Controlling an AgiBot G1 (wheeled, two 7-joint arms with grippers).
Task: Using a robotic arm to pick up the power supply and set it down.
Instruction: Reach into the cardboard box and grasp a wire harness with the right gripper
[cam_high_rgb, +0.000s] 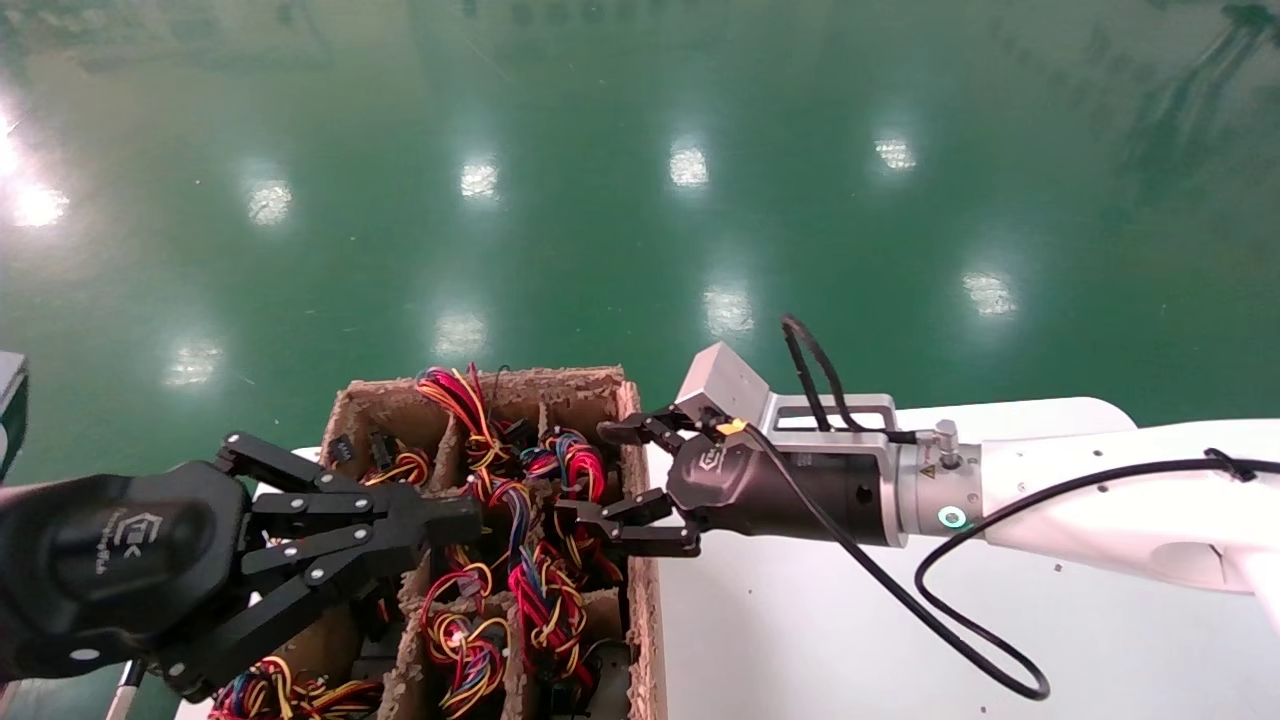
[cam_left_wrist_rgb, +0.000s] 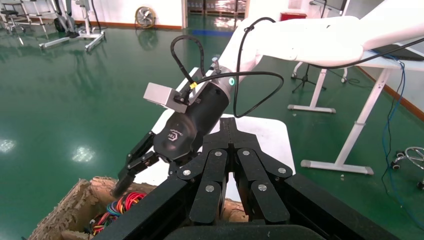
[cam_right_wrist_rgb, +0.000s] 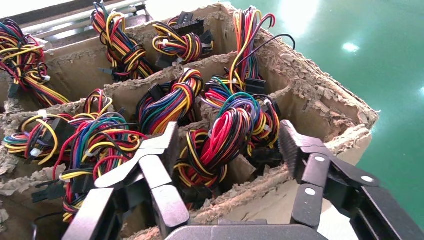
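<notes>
Two pincers up: my right pincer (cam_high_rgb: 622, 480) hangs spread wide over the cardboard box's (cam_high_rgb: 640, 600) right edge, gripping nothing. Power supply wire bundles (cam_right_wrist_rgb: 227, 132) sit in its compartments. Left pincer (cam_high_rgb: 470, 522) clenched, hovering opposite.

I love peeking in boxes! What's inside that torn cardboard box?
The cardboard box has compartments stuffed with wire bundles in red, yellow, blue and more, with black connectors. Whatever sits beneath the wires is covered. The open right gripper hovers above.
</notes>
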